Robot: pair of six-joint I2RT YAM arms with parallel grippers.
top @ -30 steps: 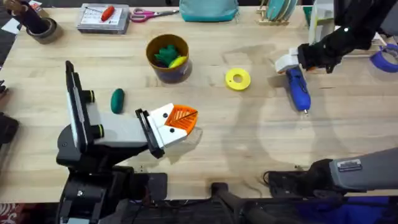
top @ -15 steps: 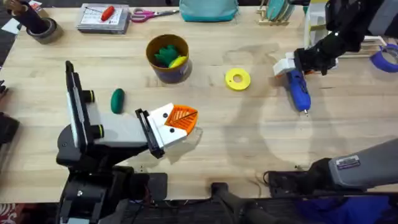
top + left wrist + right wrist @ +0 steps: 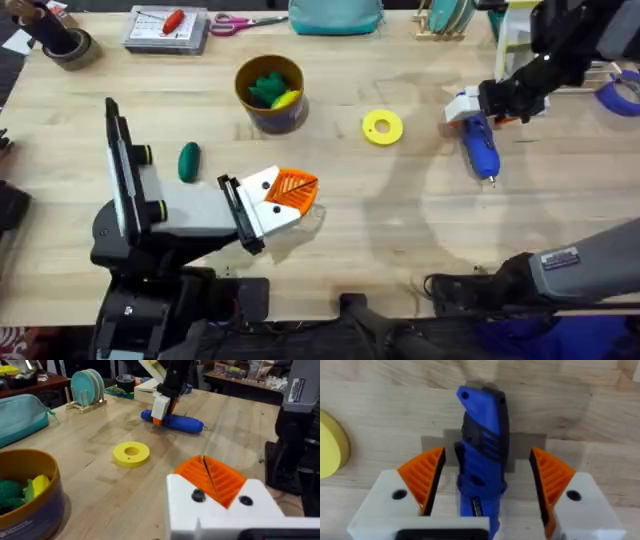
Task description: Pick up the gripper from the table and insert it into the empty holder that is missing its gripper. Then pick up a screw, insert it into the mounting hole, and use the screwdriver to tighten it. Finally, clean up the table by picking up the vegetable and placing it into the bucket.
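Note:
The blue screwdriver [image 3: 479,143] lies on the table at the right, tip toward the front edge. My right gripper [image 3: 470,107] is open and straddles the screwdriver's [image 3: 482,470] rear end, one orange ribbed finger [image 3: 426,479] on each side with gaps. My left gripper [image 3: 290,192] is raised at centre-left, its orange fingers [image 3: 212,479] shut together on nothing. The dark green vegetable [image 3: 189,161] lies on the table left of it. Farther back stands the bucket [image 3: 247,100], holding a bright green toy and a yellow toy. The loose gripper piece, the holder and the screw are out of view.
A flat yellow ring [image 3: 382,127] lies between the bucket and the screwdriver. Along the far edge are a grey box [image 3: 150,35] with a red-handled tool, scissors [image 3: 245,20], a teal pouch [image 3: 335,15] and a plate rack [image 3: 445,22]. Blue tape [image 3: 625,92] sits far right.
The right arm shifted slightly above the screwdriver's rear end. The screwdriver, the left arm and the other objects have not moved.

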